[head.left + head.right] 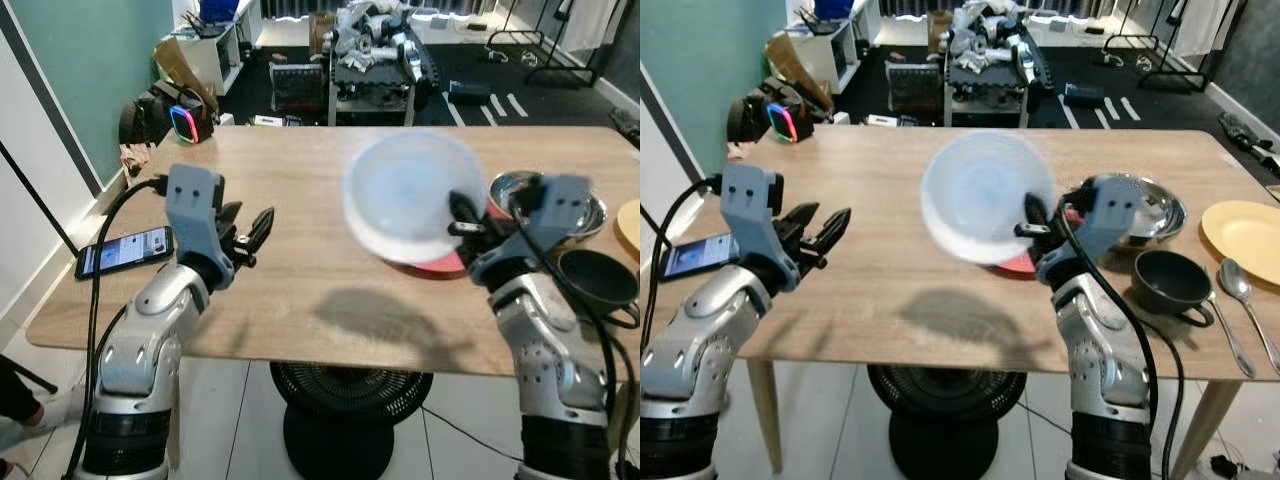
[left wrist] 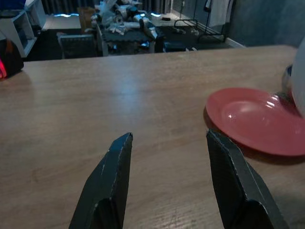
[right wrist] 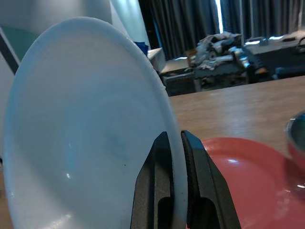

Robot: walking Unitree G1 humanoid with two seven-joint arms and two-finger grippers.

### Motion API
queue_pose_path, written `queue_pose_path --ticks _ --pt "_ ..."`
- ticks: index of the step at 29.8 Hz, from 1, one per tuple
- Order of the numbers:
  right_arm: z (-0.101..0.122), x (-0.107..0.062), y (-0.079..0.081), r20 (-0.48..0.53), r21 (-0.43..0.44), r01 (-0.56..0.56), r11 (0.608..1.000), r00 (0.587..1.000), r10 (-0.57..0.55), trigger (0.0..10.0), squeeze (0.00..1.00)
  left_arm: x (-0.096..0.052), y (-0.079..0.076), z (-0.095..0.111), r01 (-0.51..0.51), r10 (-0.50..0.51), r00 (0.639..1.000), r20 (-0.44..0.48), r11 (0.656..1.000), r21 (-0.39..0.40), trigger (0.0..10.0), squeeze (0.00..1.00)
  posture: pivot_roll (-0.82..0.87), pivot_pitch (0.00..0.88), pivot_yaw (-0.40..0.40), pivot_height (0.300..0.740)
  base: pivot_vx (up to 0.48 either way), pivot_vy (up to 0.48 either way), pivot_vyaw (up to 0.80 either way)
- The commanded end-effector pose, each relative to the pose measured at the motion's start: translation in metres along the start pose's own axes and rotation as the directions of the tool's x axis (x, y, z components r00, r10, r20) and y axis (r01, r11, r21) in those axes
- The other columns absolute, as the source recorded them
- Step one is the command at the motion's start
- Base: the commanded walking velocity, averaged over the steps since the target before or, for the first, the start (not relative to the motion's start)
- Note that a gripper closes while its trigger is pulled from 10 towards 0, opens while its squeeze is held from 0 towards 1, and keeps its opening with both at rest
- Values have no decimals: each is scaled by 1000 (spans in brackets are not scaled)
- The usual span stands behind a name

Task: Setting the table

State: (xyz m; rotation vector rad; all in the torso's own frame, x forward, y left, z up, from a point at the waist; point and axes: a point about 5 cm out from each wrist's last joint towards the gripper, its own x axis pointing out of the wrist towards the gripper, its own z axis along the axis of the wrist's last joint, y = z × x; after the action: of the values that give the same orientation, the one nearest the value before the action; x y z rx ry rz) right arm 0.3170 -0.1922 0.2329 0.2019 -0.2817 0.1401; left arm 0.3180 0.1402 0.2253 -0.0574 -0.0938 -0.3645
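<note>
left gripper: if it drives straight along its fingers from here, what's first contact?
Likely nothing on the table. The left gripper, fingers open, hovers over the bare wooden table pointing across it; the red plate lies ahead, slightly off to one side, so it might only clip the rim. Depth is unclear.

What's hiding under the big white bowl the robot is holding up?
A red plate lies on the table beneath the white bowl. The bowl covers part of it from the head views.

White bowl (image 1: 985,197), tilted on edge, held aloft above the red plate (image 2: 257,119) at the surface's (image 1: 300,290) three o'clock.
</note>
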Motion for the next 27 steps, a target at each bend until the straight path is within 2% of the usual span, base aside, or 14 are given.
queue_pose_path --ticks 1,6,8,9,10,12,15,17,19,27 --pt "2 -4 -3 4 -40 -2 999 1000 2 10000 0 -1 1 0 1 0 1000 -4 1000 24 10000 0 -105 9 111 740 0 0 0" --pt "2 -9 -15 6 -121 43 992 999 -42 10000 0 4 5 1 -29 29 1000 8 996 80 10000 0 -122 4 113 740 0 0 0" --pt "1 -10 -17 5 -126 52 991 999 -52 10000 0 5 5 0 -32 32 999 5 995 94 10000 0 -123 4 113 740 0 0 0" --pt "-3 -14 -20 4 -124 84 989 996 -84 10000 0 6 4 -4 -49 49 999 1 987 151 10000 0 -125 0 114 740 0 0 0" --pt "-4 -15 -21 4 -125 94 988 996 -94 10000 0 6 4 -6 -55 56 998 -2 984 171 10000 0 -125 0 114 740 0 0 0" --pt "-6 -17 -21 2 -129 102 986 995 -102 10000 0 6 3 -9 -57 61 998 -15 982 182 10000 0 -128 0 115 740 0 0 0" --pt "-8 -18 -22 -2 -127 113 985 993 -114 10000 0 6 4 -11 -70 74 997 -19 981 180 10000 0 -130 0 116 740 0 0 0" --pt "-12 -22 -25 -9 -126 137 982 990 -140 10000 0 8 5 -13 -110 113 993 -27 988 107 10000 0 -134 0 115 740 0 0 0" --pt "-15 -23 -26 -15 -119 153 981 988 -156 10000 0 9 6 -12 -145 146 989 -1 986 82 10000 0 -139 0 111 740 0 0 0" --pt "-19 -25 -28 -26 -124 160 979 986 -164 10000 0 11 5 -12 -171 168 985 36 983 73 10000 0 -145 0 104 740 0 0 0"
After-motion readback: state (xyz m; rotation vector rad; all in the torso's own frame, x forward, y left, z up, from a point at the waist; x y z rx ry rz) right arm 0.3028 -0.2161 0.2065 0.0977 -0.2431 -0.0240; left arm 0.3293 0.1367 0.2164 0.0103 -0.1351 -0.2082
